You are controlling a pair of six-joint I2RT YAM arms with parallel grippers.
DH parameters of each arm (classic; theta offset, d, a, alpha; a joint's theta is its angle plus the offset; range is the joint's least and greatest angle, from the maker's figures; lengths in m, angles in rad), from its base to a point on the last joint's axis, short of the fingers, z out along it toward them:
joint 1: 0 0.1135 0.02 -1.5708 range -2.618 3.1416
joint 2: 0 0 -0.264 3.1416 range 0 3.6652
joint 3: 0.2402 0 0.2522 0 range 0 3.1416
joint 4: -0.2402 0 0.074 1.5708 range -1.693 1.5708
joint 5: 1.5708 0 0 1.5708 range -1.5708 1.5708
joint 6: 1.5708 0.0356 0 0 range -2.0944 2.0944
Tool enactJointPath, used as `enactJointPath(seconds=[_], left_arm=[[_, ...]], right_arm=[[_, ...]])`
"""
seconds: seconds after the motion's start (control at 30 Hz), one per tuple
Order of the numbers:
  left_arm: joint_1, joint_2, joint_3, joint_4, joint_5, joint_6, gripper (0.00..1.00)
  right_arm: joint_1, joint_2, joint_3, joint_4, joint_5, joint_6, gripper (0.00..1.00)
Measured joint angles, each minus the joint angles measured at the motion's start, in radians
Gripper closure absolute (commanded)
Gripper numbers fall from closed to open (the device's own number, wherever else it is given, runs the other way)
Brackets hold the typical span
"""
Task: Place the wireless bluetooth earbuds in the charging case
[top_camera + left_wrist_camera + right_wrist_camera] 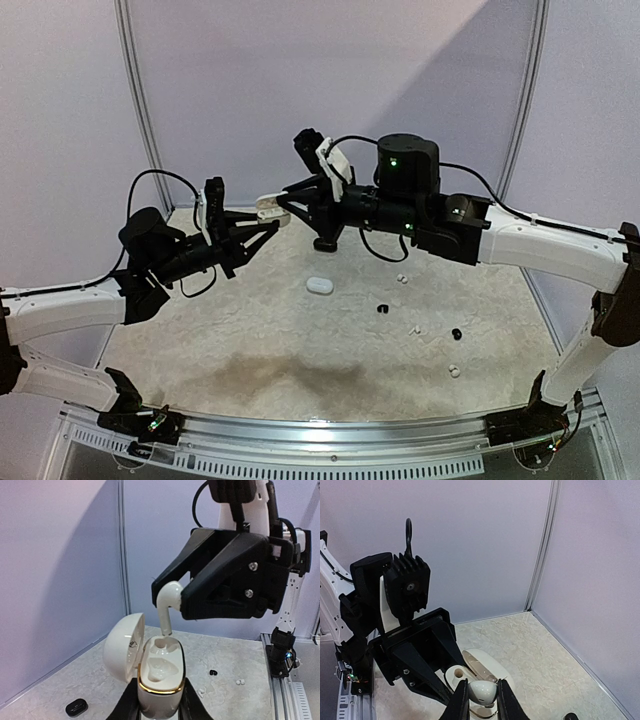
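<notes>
Seen from overhead, two robot arms meet above the upper middle of a pale marbled table (200,330), in front of plain lilac walls. The left gripper (258,225) is clamped on the lower half of an open white charging case (160,677), which has a gold rim. In the left wrist view the case stands upright at the bottom centre, and its domed lid (122,645) is hinged back toward the left of the frame. Two moulded sockets show inside the case. The right gripper (479,702) reaches in from the upper right and pinches the rounded head of a white earbud (167,602). The earbud's stem points straight down, with its tip at the mouth of the rear socket. Whether the tip touches the socket cannot be told. In the right wrist view the same earbud sits squeezed between the two black fingers at the bottom centre, with the case just behind it. A closed white case (320,285) lies on the table near the middle of the overhead view. To its right and lower right lie the loose earbuds: two black buds (382,308) and (456,334), and small white buds (402,279), (415,329) and (454,371), all well apart from the raised case.
</notes>
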Motion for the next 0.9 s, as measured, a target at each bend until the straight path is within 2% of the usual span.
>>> enactJointPath(seconds=[0.47,0.63,0.9], left_arm=[[0.000,0.000,0.000,0.001,0.011,0.000,1.00],[0.000,0.000,0.000,0.000,0.011,0.000,1.00],[0.000,0.000,0.000,0.004,0.011,0.000,1.00]], right_arm=[[0.000,0.006,-0.001,-0.032,0.022,-0.027,1.00],[0.000,0.006,-0.001,-0.035,0.023,-0.032,0.82],[0.000,0.009,-0.001,-0.048,0.023,-0.040,0.76]])
